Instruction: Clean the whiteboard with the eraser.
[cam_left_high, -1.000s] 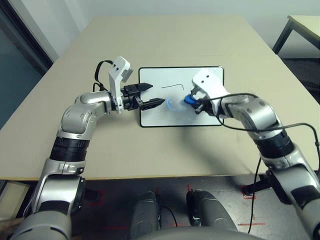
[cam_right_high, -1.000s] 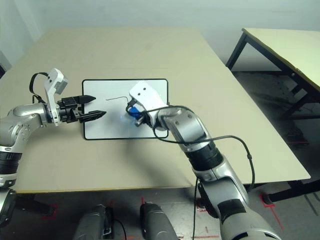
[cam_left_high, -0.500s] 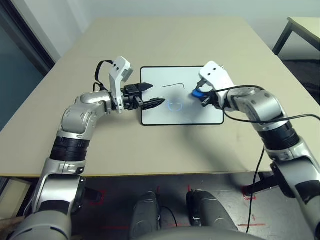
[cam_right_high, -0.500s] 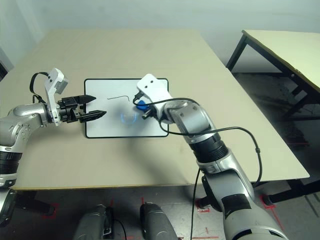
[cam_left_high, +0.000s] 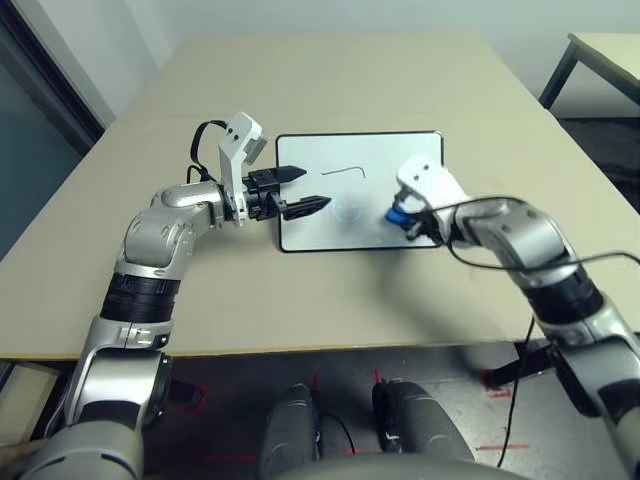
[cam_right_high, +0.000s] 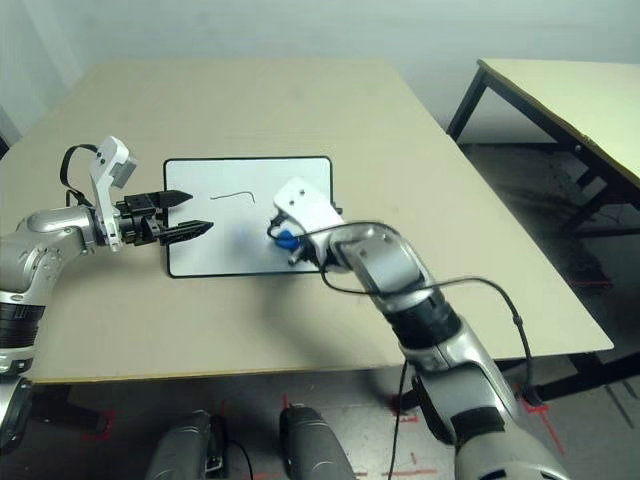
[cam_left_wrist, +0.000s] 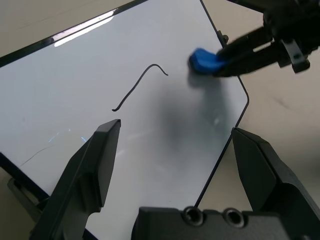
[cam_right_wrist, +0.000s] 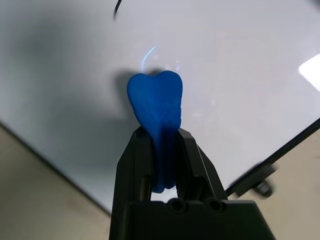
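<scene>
On the whiteboard (cam_left_high: 358, 190), in the head view, the right gripper (cam_left_high: 405, 216) pinches the eraser (cam_left_high: 397, 214) near the board's right end, forearm angled in. The left gripper (cam_left_high: 300, 190) hovers spread over the left edge. The left wrist view shows a black squiggle (cam_left_wrist: 139, 87). In the right wrist view, the eraser points lengthwise along the fingers, seemingly touching the board.
</scene>
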